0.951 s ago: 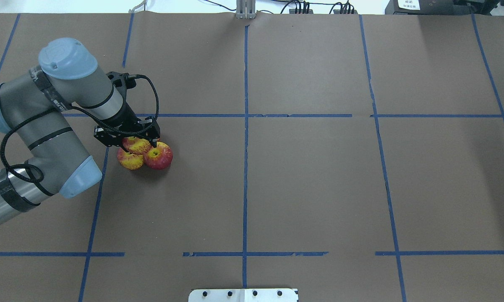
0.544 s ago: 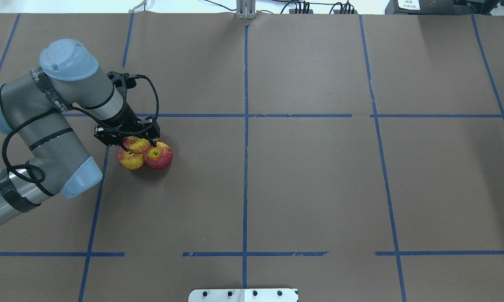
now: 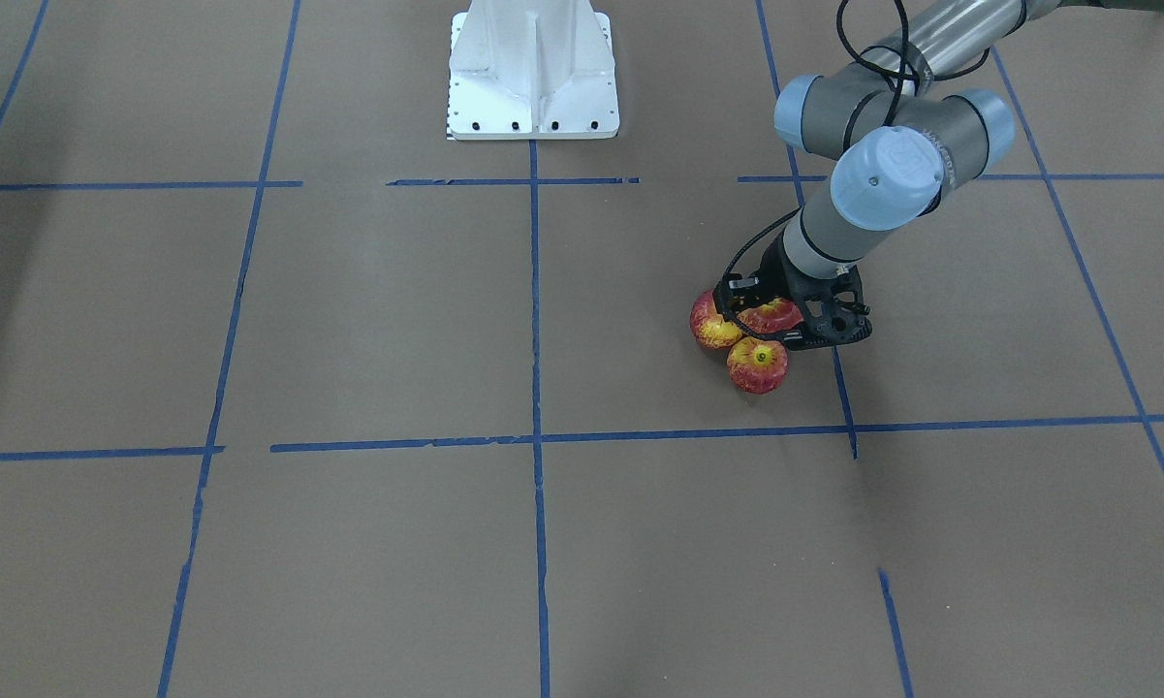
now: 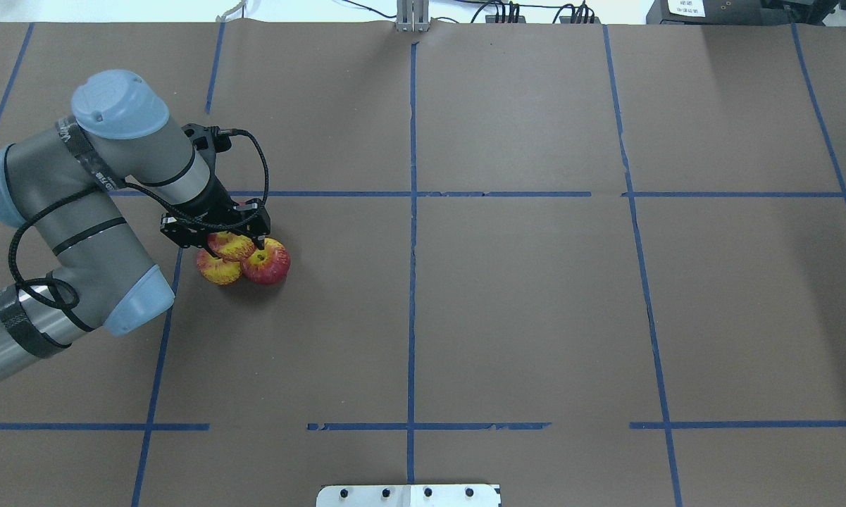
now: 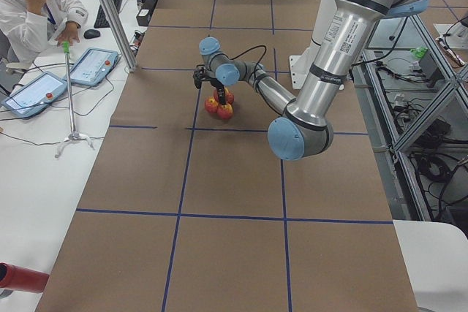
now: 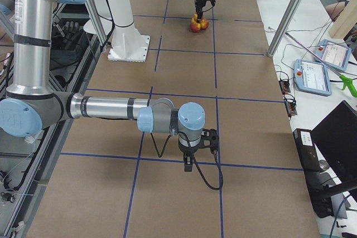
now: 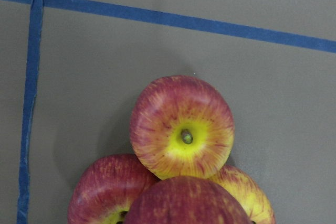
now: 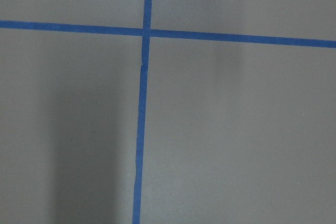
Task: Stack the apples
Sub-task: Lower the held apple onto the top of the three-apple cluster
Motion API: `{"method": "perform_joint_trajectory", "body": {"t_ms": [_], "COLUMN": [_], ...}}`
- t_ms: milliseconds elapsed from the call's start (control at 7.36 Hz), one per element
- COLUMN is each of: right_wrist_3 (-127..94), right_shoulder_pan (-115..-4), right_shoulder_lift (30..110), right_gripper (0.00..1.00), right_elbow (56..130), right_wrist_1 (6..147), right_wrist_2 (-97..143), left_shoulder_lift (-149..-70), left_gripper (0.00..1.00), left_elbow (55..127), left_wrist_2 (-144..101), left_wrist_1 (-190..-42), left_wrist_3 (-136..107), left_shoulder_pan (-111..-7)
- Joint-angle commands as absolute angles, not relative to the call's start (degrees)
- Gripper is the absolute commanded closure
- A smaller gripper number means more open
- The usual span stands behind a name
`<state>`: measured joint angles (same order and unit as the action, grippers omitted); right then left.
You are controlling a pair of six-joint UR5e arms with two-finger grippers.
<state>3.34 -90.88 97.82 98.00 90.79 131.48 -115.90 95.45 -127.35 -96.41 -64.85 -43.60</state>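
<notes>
Three apples sit bunched together on the brown table. In the overhead view two show, one (image 4: 218, 270) and one (image 4: 268, 263); the third is hidden under my left gripper (image 4: 232, 244). The left wrist view shows it (image 7: 182, 127) beyond the other two (image 7: 105, 190) (image 7: 252, 200). A fourth apple (image 4: 231, 246) rests on top of them, between my left gripper's fingers, which are shut on it; it fills the wrist view's bottom edge (image 7: 186, 203). The front view shows the pile (image 3: 758, 364) and the held apple (image 3: 771, 314). My right gripper (image 6: 188, 166) hangs far off over bare table; I cannot tell whether it is open or shut.
Blue tape lines (image 4: 412, 211) divide the brown paper into squares. The robot's white base (image 3: 533, 68) stands at mid-table. An operator (image 5: 33, 5) sits beside tablets (image 5: 91, 65) at a side desk. A metal pole (image 6: 290, 12) stands at the table edge.
My left arm has shifted slightly, its elbow moving a little right. The top apple and the apples below it have stayed in place.
</notes>
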Motion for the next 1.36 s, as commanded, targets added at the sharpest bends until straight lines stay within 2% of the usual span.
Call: {"method": "perform_joint_trajectory", "body": {"t_ms": [0,272,408,951,1223], "right_wrist_3": [3.3,3.3,3.3,3.3,3.3], "right_shoulder_pan": [-90.9,-90.9,-90.9,-90.9,-90.9], "right_shoulder_lift": [97.8,97.8,97.8,97.8,97.8], "right_gripper": [0.00,0.00,0.00,0.00,0.00], "right_elbow": [98.0,98.0,98.0,98.0,98.0], "right_wrist_1": [90.8,90.8,90.8,90.8,90.8], "right_wrist_2": [131.5,131.5,131.5,131.5,131.5], "left_shoulder_lift": [-115.8,-115.2,-115.2,-114.4,-109.0], "left_gripper": [0.30,0.09,0.04,0.01,0.01], "left_elbow": [95.4,95.4,95.4,96.6,104.7], "left_wrist_2": [-127.4,-127.4,-127.4,-127.1,-127.2], "left_wrist_1": [-96.5,-98.9,-98.9,-98.4,-97.8], "left_wrist_3": [-64.8,-64.9,-64.9,-65.0,-64.9], "left_shoulder_pan": [-43.6,-43.5,-43.5,-44.5,-45.7]}}
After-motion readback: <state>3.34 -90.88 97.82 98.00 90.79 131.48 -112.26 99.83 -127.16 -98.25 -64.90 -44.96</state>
